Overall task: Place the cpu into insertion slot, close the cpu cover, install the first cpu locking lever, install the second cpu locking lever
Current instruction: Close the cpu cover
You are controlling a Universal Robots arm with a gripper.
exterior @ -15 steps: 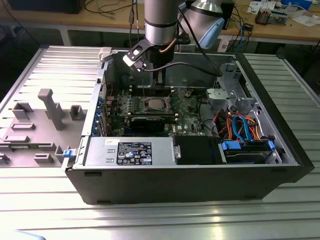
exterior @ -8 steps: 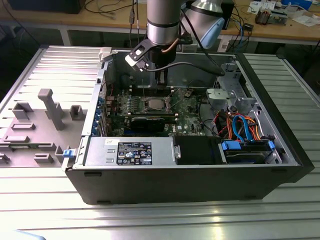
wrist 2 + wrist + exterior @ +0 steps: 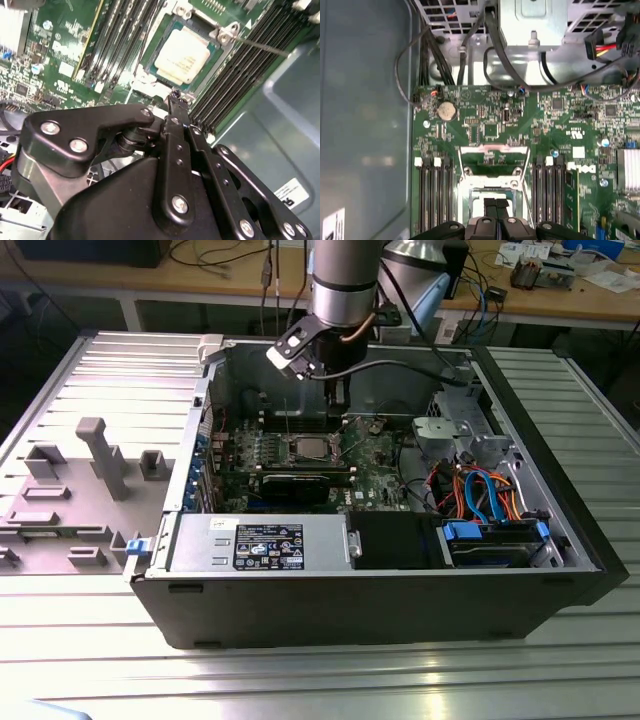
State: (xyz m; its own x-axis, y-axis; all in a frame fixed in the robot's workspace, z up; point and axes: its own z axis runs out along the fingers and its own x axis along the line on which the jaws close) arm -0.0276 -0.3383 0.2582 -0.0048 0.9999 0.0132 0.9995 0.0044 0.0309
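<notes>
Exterior view's got the open PC case (image 3: 350, 590) lying on the desk (image 3: 300, 680), with the arm (image 3: 340, 290) down inside it. Second wrist view: cpu (image 3: 182, 55) sits in the insertion slot (image 3: 150, 52), and the hand (image 3: 175, 95) hangs right beside it, fingers (image 3: 172, 115) pinched together, holding nothing.

My jaws are matte black. The circuit board (image 3: 490, 130) is green with pale print, the cpu (image 3: 182, 55) silvery, the memory slots (image 3: 436, 200) black, the cables (image 3: 478, 490) orange and blue.

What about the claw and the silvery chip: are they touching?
Cannot tell. In the second wrist view the gripper ends right beside the cpu, neither gap nor contact showing plainly.
</notes>
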